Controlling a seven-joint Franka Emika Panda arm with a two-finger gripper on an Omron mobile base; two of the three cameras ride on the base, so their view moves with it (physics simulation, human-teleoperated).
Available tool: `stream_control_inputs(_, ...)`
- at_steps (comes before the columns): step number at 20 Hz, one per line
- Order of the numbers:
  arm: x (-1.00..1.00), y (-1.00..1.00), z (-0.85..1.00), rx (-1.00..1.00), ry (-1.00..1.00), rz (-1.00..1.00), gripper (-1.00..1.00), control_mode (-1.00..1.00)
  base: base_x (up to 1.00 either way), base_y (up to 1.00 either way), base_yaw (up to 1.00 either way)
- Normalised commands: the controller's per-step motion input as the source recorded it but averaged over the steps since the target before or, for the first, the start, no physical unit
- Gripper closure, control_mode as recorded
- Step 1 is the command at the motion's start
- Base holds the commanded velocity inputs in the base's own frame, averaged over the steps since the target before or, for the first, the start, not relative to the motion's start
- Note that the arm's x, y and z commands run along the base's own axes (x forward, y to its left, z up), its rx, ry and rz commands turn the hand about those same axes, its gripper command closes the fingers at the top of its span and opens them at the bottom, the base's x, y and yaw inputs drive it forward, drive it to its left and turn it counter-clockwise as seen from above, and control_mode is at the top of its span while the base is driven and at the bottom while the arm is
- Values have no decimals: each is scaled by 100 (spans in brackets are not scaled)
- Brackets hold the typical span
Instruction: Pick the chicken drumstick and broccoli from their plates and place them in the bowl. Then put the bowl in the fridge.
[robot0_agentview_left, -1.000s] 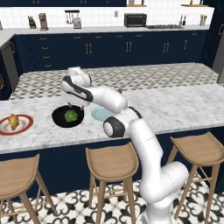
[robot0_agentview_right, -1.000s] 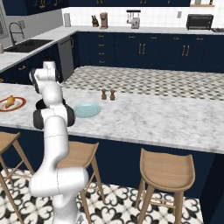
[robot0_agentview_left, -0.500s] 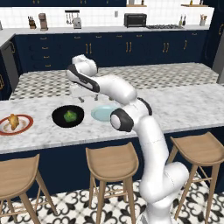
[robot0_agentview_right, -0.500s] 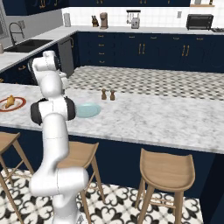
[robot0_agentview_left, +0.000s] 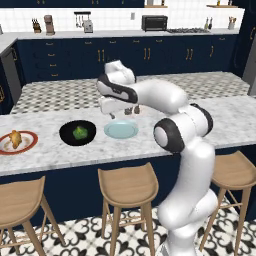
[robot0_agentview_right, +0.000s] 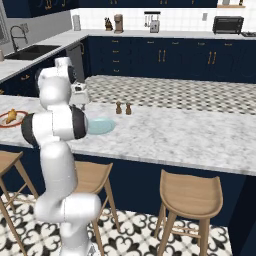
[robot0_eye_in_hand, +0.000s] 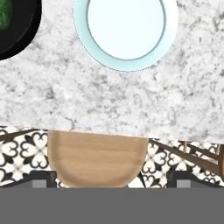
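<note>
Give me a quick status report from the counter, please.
Hand open, empty, above blue-green plate. Broccoli in black bowl; drumstick on red-rimmed plate. Nothing in the way.

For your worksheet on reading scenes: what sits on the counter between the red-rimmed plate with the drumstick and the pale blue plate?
The black bowl with the broccoli inside, seen in the left base view.

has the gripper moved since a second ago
Yes. In the left base view the gripper has swung right, from above the bowl with the broccoli to above the pale blue-green plate.
</note>
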Motion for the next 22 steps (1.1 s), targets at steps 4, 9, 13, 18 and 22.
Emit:
stream_control_inputs(4, -95, -77, 0, 39, -27, 19, -100, -100, 0, 0, 0)
stream_control_inputs(9, -81, -58, 2, 12, -14, 7, -100, -100, 0, 0, 0)
stream_control_inputs(13, -46, -24, 46, 1, -1, 0, -100, -100, 0, 0, 0)
stream_control_inputs(18, -43, -37, 41, -1, 2, 0, -100, -100, 0, 0, 0)
stream_control_inputs(22, -51, -44, 21, 0, 11, -28, -100, -100, 0, 0, 0)
